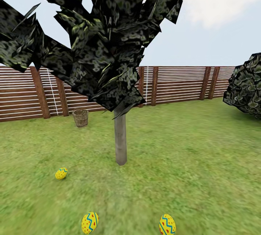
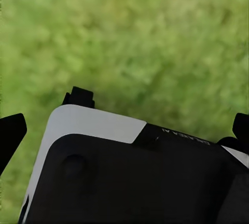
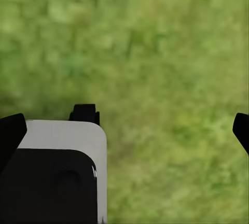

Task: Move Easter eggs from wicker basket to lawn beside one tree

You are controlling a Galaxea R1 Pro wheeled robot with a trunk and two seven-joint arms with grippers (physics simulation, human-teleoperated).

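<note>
We see all three Easter eggs point(image 1: 61, 173) point(image 1: 90, 222) point(image 1: 167, 224) lying on the lawn point(image 1: 203, 162) in front of the tree point(image 1: 120, 139), two nearest us. The wicker basket point(image 1: 80, 118) stands well behind by the fence. Both tools, left point(image 2: 124, 125) and right point(image 3: 127, 128), hang apart and empty over grass, so we judge all three eggs remain to fetch.

The only writing is a short line of small pale letters on the black robot body point(image 2: 155, 182) in the left wrist view, just beside its white panel point(image 2: 93, 123), too blurred to read.
</note>
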